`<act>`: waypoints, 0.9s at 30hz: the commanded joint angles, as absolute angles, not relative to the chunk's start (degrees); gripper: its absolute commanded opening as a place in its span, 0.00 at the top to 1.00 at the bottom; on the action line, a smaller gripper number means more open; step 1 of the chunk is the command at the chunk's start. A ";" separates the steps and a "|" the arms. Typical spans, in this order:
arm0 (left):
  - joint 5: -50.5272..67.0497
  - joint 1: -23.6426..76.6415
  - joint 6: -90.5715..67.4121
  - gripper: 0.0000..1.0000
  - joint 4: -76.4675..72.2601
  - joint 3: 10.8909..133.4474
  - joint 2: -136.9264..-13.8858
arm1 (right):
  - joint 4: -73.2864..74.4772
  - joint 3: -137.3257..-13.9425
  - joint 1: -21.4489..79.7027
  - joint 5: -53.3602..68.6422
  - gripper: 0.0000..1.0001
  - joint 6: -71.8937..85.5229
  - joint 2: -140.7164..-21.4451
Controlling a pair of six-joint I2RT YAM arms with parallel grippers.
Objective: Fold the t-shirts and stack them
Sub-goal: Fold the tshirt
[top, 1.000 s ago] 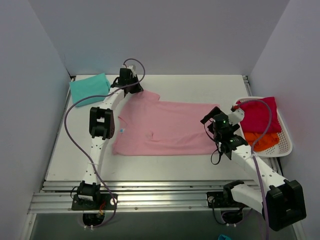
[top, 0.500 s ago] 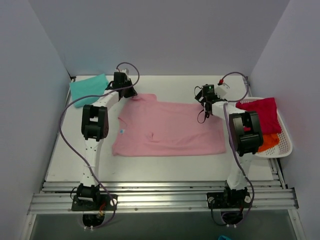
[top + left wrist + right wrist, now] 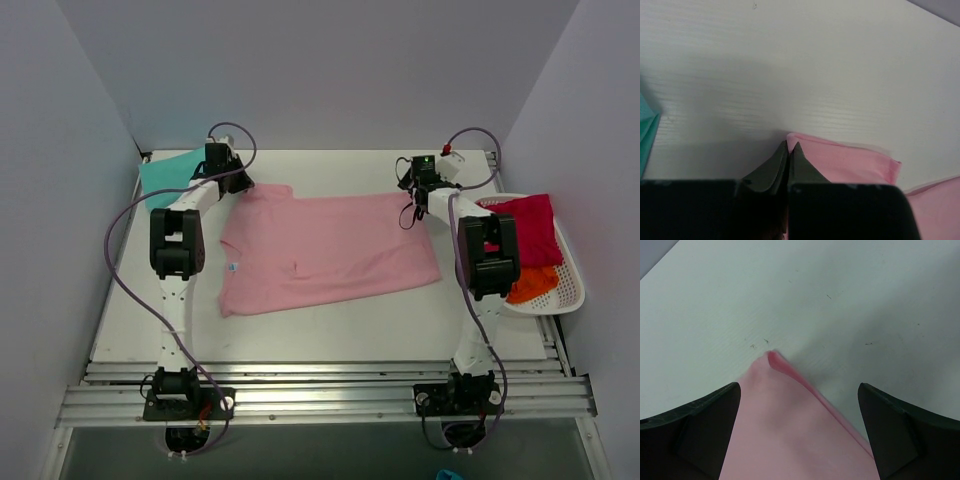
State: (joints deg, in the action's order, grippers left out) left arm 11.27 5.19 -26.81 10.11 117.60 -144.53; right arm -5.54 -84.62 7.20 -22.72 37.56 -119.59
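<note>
Both arms reach far forward, stretched almost straight. The left arm (image 3: 178, 250) leans a little to the left. Its claw (image 3: 789, 148) is pinched tight, it seems on a corner of the pink t-shirt (image 3: 850, 162). The right arm (image 3: 484, 255) ends in a claw (image 3: 799, 386) hanging low, its fingers (image 3: 702, 427) spread wide apart.

The white table (image 3: 330, 322) carried a pink t-shirt (image 3: 330, 250) spread flat across its middle, a folded teal t-shirt (image 3: 165, 178) lay far-left, and a mesh basket (image 3: 570, 292) sat at its right edge.
</note>
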 commanded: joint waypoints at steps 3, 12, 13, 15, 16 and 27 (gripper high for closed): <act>13.18 5.10 -27.25 0.98 7.38 118.56 -142.91 | -4.91 -88.68 7.38 -21.98 0.01 36.47 -122.78; 15.20 5.62 -26.28 0.98 8.79 121.28 -145.19 | -4.57 -96.59 8.17 -19.51 0.05 35.95 -131.04; 15.29 5.62 -26.19 0.98 8.96 121.64 -145.37 | -4.57 -96.85 8.17 -19.34 0.06 36.03 -131.48; 15.55 5.80 -26.10 0.98 9.05 121.99 -145.72 | -5.18 -97.21 8.17 -18.90 0.08 36.04 -131.75; 15.73 5.80 -26.02 0.98 9.14 122.43 -145.90 | -5.27 -97.29 8.26 -18.72 0.10 36.04 -132.10; 15.65 6.42 -25.49 0.98 10.72 124.45 -147.31 | -6.33 -98.96 8.35 -16.35 0.60 35.95 -135.08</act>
